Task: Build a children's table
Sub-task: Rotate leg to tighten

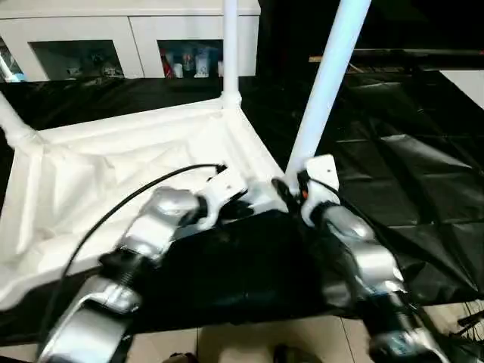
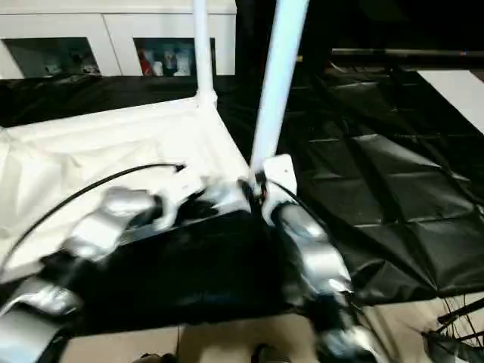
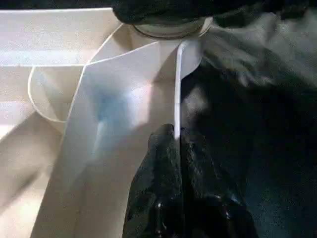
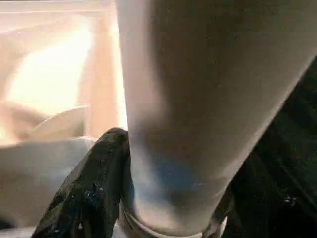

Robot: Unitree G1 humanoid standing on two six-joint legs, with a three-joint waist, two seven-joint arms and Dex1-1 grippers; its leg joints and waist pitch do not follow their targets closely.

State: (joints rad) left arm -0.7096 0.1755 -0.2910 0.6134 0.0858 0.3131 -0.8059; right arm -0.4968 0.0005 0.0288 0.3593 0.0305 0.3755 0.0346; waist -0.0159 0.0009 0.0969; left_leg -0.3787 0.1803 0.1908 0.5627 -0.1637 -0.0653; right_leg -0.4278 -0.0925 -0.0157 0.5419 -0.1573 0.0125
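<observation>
The children's table top (image 1: 113,174) lies upside down on a black sheet, its ribbed underside facing up. One white leg (image 1: 230,45) stands in the far corner socket and another leg (image 1: 11,121) at the left corner. A third leg (image 1: 325,83) rises, tilted, from the near right corner. My right gripper (image 1: 293,189) is shut around the base of this third leg, which the right wrist view shows between a black finger (image 4: 94,188) and the other side. My left gripper (image 3: 176,148) is shut on the top's thin rim wall (image 3: 177,89) beside that corner.
A white cabinet (image 1: 128,38) with glass-fronted shelves stands behind the work. The black sheet (image 1: 393,174) spreads to the right, with a flat white panel (image 1: 465,79) at its far edge. Beige floor (image 1: 249,340) lies at the front. A black cable (image 1: 128,200) arcs over my left forearm.
</observation>
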